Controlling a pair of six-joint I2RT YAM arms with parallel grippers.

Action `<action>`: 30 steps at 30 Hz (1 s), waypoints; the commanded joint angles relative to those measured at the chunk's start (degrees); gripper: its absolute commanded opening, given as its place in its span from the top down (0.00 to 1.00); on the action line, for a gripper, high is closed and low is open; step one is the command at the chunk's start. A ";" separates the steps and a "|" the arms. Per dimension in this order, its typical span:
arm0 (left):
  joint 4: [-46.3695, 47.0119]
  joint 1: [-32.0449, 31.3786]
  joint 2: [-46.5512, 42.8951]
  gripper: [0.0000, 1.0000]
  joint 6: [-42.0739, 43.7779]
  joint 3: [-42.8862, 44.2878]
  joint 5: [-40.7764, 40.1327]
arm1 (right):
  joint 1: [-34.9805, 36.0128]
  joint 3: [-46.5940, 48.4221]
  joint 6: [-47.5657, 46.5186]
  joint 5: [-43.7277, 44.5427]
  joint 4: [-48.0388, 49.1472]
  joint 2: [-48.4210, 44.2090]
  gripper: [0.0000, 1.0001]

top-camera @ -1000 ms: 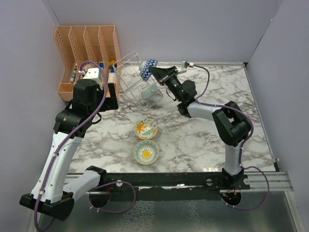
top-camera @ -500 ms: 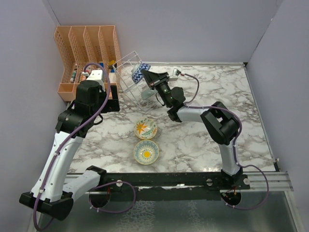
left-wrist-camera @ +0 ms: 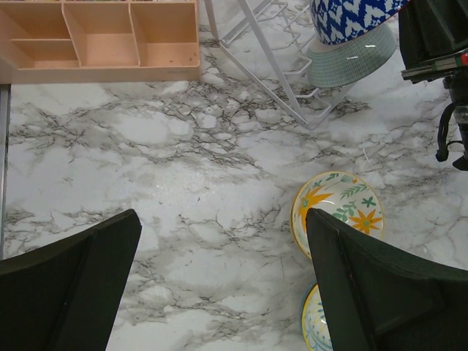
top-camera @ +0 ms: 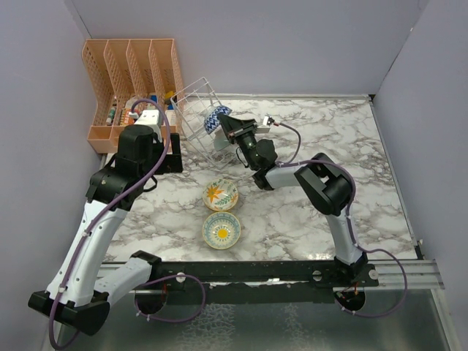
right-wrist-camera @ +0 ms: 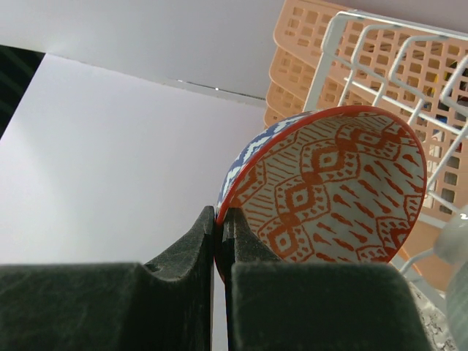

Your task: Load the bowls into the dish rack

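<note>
At far left we see the orange organizer [top-camera: 131, 77]. The left gripper [left-wrist-camera: 221, 219] hangs above the table [top-camera: 351, 146], jaws wide apart and empty. The dish rack [top-camera: 191, 108] stands tilted, seemingly holding a pale bowl [left-wrist-camera: 351, 62]. Nearer us, the flower bowl [top-camera: 220, 194] and the sun bowl [top-camera: 221, 229] sit on the table. The right gripper [right-wrist-camera: 219, 219] pinches the rim of the blue-and-white bowl [right-wrist-camera: 329, 183] at the rack.

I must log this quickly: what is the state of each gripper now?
Left gripper: open, holding nothing.
Right gripper: closed on the rim of the blue-white zigzag bowl.
</note>
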 commanded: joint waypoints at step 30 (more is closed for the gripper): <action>0.21 -2.85 -2.56 0.01 3.68 -1.39 -2.75 | -2.40 4.20 4.43 -0.11 1.90 8.35 0.76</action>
